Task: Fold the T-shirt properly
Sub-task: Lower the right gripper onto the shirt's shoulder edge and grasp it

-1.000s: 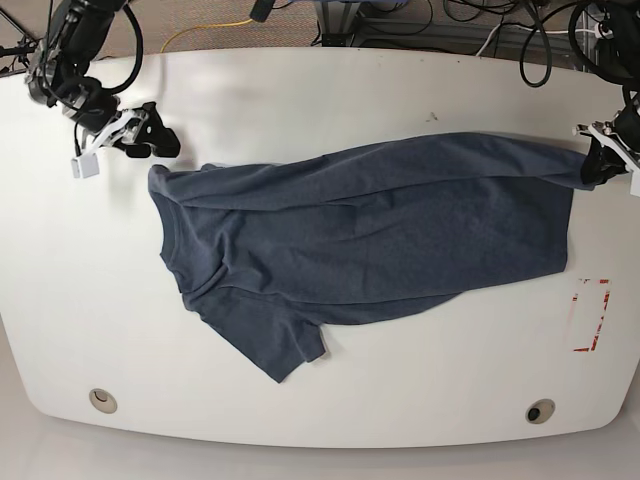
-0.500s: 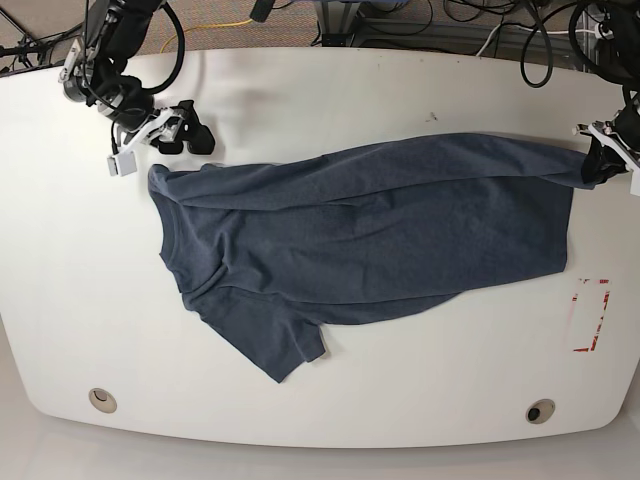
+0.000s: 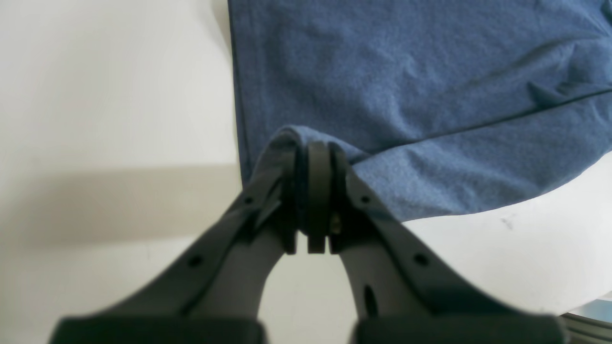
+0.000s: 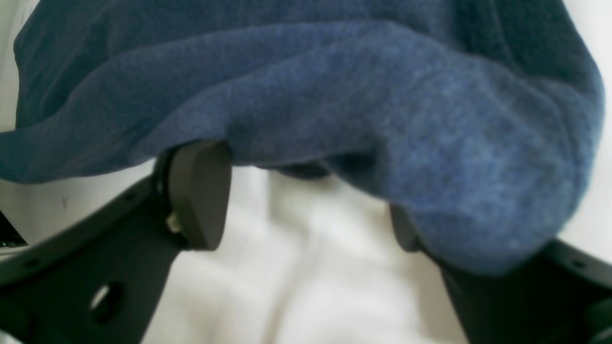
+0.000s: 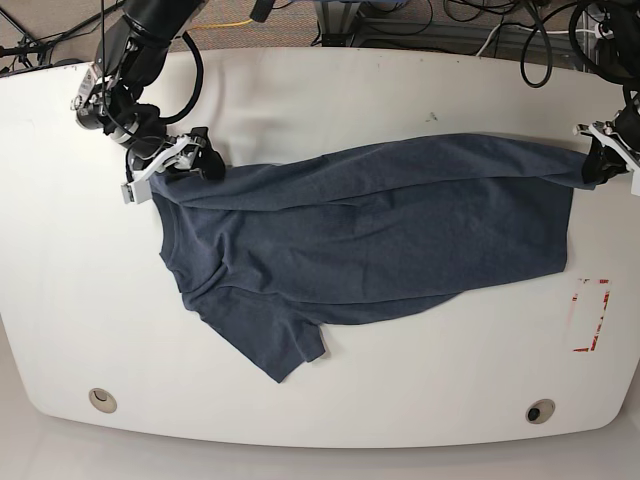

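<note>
Two hands work the T-shirt [image 5: 370,235] sprawled mid-desk [image 5: 320,90]: the left hand [image 3: 313,191] clenches its corner at frame right, while the right hand [image 4: 306,200], spread around the upper-left shoulder, may grab too little cloth and slip.

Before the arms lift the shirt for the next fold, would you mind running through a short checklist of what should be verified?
1. Left gripper clamped on the T-shirt: ok, a corner fold sits between the closed pads.
2. Right gripper closed on cloth: not ok, it is open with fabric draped over one finger.
3. Right gripper at the shirt's edge: ok, it meets the upper left corner in the base view.
4. Cloth flat: not ok, long creases and a sleeve sticking out.
5. Shirt fully on the table: ok.
6. Printed side up or down: cannot tell.
</note>
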You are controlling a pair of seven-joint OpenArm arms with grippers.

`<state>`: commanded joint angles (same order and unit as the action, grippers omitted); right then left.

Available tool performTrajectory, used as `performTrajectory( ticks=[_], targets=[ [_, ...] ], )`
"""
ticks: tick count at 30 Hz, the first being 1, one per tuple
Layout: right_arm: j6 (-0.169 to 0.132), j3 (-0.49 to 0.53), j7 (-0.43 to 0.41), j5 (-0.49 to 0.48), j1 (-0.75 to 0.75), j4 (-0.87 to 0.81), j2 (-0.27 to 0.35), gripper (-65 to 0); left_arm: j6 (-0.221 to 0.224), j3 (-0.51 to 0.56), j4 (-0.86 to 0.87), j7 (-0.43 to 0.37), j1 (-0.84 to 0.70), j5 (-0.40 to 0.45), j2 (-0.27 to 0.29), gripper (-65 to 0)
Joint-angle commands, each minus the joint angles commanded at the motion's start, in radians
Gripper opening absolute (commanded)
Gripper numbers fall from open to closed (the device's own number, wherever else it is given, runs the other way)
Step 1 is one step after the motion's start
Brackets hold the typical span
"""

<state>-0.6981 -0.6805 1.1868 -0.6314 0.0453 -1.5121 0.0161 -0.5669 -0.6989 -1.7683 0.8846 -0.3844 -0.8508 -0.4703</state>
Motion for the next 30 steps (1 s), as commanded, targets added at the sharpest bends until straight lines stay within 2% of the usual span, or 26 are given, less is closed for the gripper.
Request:
performTrajectory(
  ticks=[2, 8, 10, 14, 16, 18, 24, 27, 30],
  targets=[
    [0.000, 0.000, 0.000, 0.002, -0.009, 0.028, 0.000, -19.0, 0.000, 0.000, 0.000, 0.000, 0.000, 0.000, 0.000, -65.0],
    [0.000, 0.000, -0.006, -0.008, -0.044, 0.097, -0.003, -40.0, 0.002, 0.002, 0.000, 0.000, 0.000, 0.000, 0.000, -65.0],
    [0.000, 0.002, -0.003, -0.008, -0.044, 0.081, -0.003, -40.9, 0.002, 0.002, 0.002, 0.000, 0.000, 0.000, 0.000, -65.0],
    [0.000, 0.063, -0.002, -0.008, -0.029, 0.026, -0.005, -33.9, 0.003, 0.002, 0.002, 0.000, 0.000, 0.000, 0.000, -65.0],
    [0.000, 0.081, -0.002, -0.008, -0.008, -0.003, -0.005, -34.4, 0.003, 0.002, 0.002, 0.000, 0.000, 0.000, 0.000, -65.0],
    [0.000, 0.084, 0.000, -0.014, 0.002, -0.025, -0.005, -38.4, 0.003, 0.002, 0.002, 0.000, 0.000, 0.000, 0.000, -65.0],
    [0.000, 0.084, 0.014, -0.086, 0.043, -0.040, 0.002, -64.5, 0.003, 0.002, 0.002, 0.000, 0.026, 0.002, 0.000, -65.0],
    [0.000, 0.084, 0.015, -0.129, 0.058, -0.046, 0.009, -65.0, 0.003, 0.002, 0.003, 0.000, 0.032, 0.002, 0.000, -65.0],
    [0.000, 0.086, 0.023, -0.203, 0.097, -0.087, 0.041, -64.0, 0.003, 0.002, 0.003, 0.000, 0.032, 0.002, 0.000, -65.0]
  ],
)
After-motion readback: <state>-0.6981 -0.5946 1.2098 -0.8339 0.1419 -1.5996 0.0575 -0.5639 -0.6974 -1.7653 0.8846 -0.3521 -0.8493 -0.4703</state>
